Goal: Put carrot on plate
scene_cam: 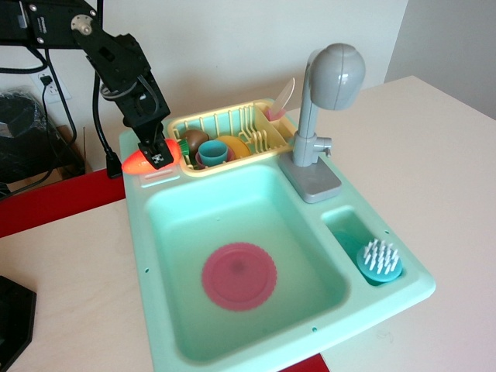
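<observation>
One plate (pixel 239 276) in sink basin (pixel 256 203) | jaws (pixel 157 154) grasping carrot (pixel 143 160) | rack (pixel 225 125) holds dishes

view: single | position: high front, looking down | range: whole sink (pixel 155 256)

We cannot see the carrot's (pixel 139 160) middle behind the gripper (pixel 158 153), the arm (pixel 116 62) runs off the top-left edge, and rack (pixel 256 128) items overlap.

Black jointed arm (pixel 116 66), black cables, checker-marked fingers (pixel 160 157)
</observation>
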### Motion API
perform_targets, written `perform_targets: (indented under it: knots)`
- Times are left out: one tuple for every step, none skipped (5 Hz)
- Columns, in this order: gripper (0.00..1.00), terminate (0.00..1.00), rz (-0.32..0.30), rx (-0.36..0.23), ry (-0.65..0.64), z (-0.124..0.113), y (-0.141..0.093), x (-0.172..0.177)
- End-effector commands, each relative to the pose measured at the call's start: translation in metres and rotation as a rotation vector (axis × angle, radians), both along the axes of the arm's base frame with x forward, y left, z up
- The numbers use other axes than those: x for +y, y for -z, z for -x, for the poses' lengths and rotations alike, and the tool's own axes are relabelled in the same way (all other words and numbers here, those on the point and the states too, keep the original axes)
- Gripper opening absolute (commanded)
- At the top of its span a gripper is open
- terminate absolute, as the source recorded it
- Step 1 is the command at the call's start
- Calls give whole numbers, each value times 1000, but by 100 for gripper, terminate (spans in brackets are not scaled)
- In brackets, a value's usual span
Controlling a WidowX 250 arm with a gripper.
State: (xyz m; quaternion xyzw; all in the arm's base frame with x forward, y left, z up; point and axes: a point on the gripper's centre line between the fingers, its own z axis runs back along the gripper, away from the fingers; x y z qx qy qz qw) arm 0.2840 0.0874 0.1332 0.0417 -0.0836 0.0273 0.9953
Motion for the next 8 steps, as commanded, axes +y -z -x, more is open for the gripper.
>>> perform_targets:
  knots:
    - [0,0,-8,-145,29,-9,-38,-8]
    - [0,0,-27,-225,52,-20,-68,-17]
    - [0,0,-12,-254,83,-29,-76,-31]
    - [0,0,64,-239,135,-40,-61,-65]
    - [0,0,119,-213,210,-46,-44,-108]
    - [0,0,165,-194,265,-49,-26,-145]
    - [0,0,196,-161,309,-50,5,-174]
    - [0,0,186,-108,325,-47,37,-188]
